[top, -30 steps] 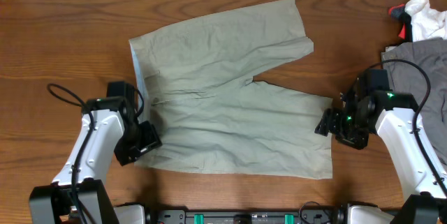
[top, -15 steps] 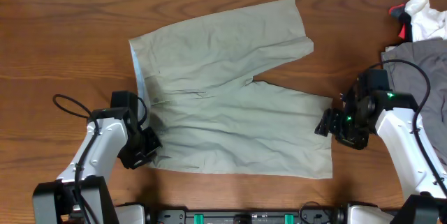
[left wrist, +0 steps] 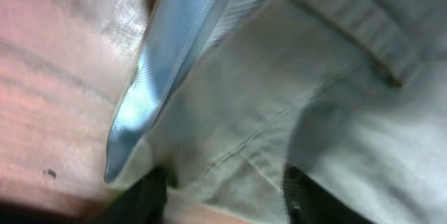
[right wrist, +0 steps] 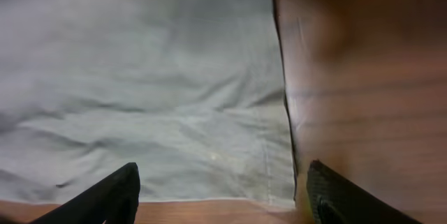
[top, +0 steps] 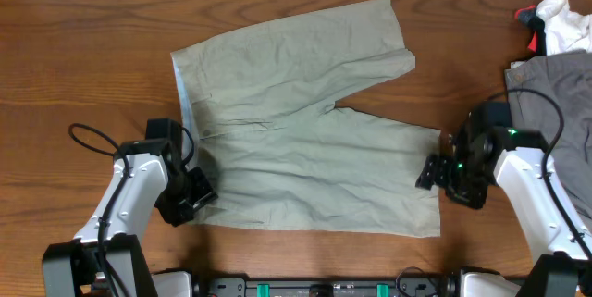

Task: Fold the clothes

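Khaki-green shorts (top: 296,149) lie flat on the tabletop (top: 74,38); left end effector (left wrist: 223,190) gapes astride their waistband corner; right end effector (right wrist: 220,182) spreads wide at a leg hem; neither grips.

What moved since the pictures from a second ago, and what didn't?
The left tool slid a little toward the robot's side, onto the waistband corner of the shorts. The right tool shifted slightly that way too, by the leg hem. Nothing looks gripped; both tools stand open. The shorts, grey garment and white-and-red cloth stayed put.
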`<state>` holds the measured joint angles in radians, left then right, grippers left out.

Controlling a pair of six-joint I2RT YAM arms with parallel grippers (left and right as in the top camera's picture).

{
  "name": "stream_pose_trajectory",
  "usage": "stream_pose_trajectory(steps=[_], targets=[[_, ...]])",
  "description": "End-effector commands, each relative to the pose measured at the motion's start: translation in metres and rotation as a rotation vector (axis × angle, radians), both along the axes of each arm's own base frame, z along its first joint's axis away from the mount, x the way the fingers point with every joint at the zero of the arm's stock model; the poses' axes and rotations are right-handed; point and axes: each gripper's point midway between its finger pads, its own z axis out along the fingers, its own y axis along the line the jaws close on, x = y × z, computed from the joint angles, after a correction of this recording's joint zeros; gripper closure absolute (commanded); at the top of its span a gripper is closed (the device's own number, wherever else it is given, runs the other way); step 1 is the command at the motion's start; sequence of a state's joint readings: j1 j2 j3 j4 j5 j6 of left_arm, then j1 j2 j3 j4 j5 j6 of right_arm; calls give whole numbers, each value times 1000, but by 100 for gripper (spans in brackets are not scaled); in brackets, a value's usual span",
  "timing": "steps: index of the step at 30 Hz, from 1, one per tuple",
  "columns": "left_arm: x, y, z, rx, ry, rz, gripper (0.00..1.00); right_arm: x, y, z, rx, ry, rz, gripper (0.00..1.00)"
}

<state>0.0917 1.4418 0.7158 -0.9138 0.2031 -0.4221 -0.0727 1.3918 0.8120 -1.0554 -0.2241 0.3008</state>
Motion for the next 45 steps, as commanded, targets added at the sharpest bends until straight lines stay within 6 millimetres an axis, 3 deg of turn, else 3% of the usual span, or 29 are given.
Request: stream_pose_trajectory(steps=[1,8,10,13,17,24,28,31,33,35,39,45], targets=[[0,1,4,1,7,5,42,-18,-1,-13,-9,61,-57,25],[-3,1,4,0,19,5,37,-43,23,-42,123,104,-103,28],[-5,0,5,-1,28,4,36,-52,24,-51,119,124,-141,36],[-9,0,6,-3,42,1,36,-59,27,-58,133,138,-164,58],[-14,-1,7,-5,63,1,36,-53,28,-56,145,116,-159,81],[-16,-1,7,-6,75,1,36,-33,32,-43,180,52,-114,98],[-16,-1,7,-6,74,2,36,-18,31,-31,180,7,-68,98],[-16,-1,7,-6,74,2,35,-11,23,-23,136,1,-60,83],[-16,-1,7,-6,72,2,35,-9,18,-18,104,6,-59,60],[-14,-1,7,-5,66,2,35,-9,15,-13,91,15,-61,50],[-12,0,6,-4,55,2,35,-15,15,-5,94,51,-55,44],[-10,0,6,-3,47,2,34,-45,22,-4,127,173,-65,39]])
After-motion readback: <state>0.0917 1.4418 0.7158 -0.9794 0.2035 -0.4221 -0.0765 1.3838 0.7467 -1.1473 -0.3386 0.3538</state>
